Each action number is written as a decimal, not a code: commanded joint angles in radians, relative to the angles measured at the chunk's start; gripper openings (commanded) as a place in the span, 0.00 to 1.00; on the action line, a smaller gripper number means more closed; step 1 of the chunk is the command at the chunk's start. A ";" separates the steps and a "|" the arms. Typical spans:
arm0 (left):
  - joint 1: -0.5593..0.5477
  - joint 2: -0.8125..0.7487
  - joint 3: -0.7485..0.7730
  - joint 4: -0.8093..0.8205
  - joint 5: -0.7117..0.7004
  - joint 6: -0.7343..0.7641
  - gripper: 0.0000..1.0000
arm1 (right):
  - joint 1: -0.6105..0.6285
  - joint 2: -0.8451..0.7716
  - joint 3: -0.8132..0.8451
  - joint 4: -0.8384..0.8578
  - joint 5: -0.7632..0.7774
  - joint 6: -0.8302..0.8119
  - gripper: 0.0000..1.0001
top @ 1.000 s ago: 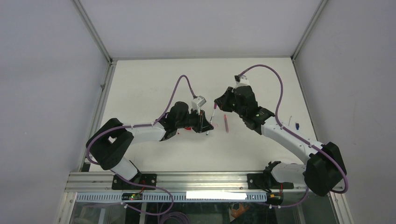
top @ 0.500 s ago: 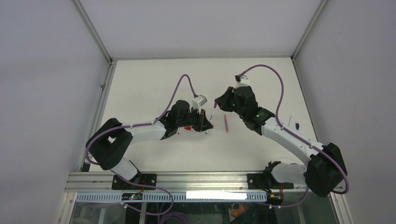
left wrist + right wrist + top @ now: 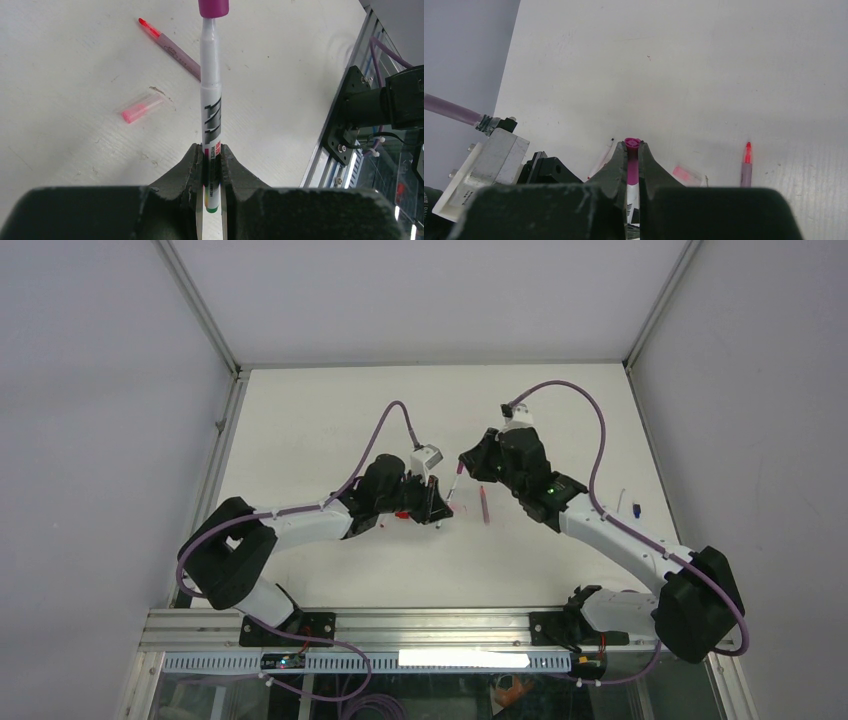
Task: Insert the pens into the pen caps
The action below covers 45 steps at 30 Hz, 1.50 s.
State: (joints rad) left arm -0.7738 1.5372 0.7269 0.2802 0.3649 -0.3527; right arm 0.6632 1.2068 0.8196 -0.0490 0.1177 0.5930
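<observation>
Your left fingers (image 3: 192, 162) pinch the white pen (image 3: 210, 95) by its green tail. Its long axis runs straight out from them, nose at the magenta cap (image 3: 632, 145) that your right fingers (image 3: 616, 172) clamp. Ahead-left of the left fingers, a pink cap (image 3: 142, 108) lies on the bench (image 3: 75, 60).

- left gripper (image 3: 212, 160) and right gripper (image 3: 632, 150) sit nose to nose mid-table, bridged by the white pen (image 3: 454, 486) and magenta cap (image 3: 632, 144). No way through between them.
- At 3 o'clock of that bridge, the pink pen (image 3: 485, 504) lies flat, with the pink cap (image 3: 142, 108) between it and the bridge.
- table (image 3: 320, 410) from 10 to 2 o'clock is bare and passable.
- blue cap (image 3: 637, 508) sits at the 3 o'clock edge, well apart.
</observation>
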 commanded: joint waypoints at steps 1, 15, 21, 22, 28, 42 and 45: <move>0.007 -0.077 0.063 0.108 -0.084 0.015 0.00 | 0.029 -0.009 -0.025 -0.080 -0.031 -0.027 0.00; 0.008 -0.112 0.068 0.119 -0.083 0.017 0.00 | 0.041 -0.017 -0.050 -0.081 0.024 -0.026 0.00; 0.008 -0.103 0.090 0.104 -0.129 0.021 0.00 | 0.054 -0.014 -0.056 -0.066 0.002 -0.016 0.00; 0.007 -0.098 0.097 0.102 -0.136 0.023 0.00 | 0.057 -0.012 -0.057 -0.066 -0.001 -0.015 0.00; 0.008 -0.085 0.153 0.049 -0.200 0.071 0.00 | 0.080 -0.010 -0.076 -0.070 -0.015 -0.001 0.00; 0.038 -0.052 0.287 0.002 -0.244 0.166 0.00 | 0.191 0.058 -0.131 -0.046 -0.006 0.071 0.00; 0.040 -0.058 0.305 -0.019 -0.260 0.197 0.00 | 0.206 0.077 -0.141 -0.039 0.001 0.088 0.00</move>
State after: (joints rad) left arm -0.7746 1.5185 0.8867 -0.0139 0.2146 -0.2077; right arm 0.7811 1.2301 0.7403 0.1032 0.2752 0.6422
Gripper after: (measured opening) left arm 0.131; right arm 0.037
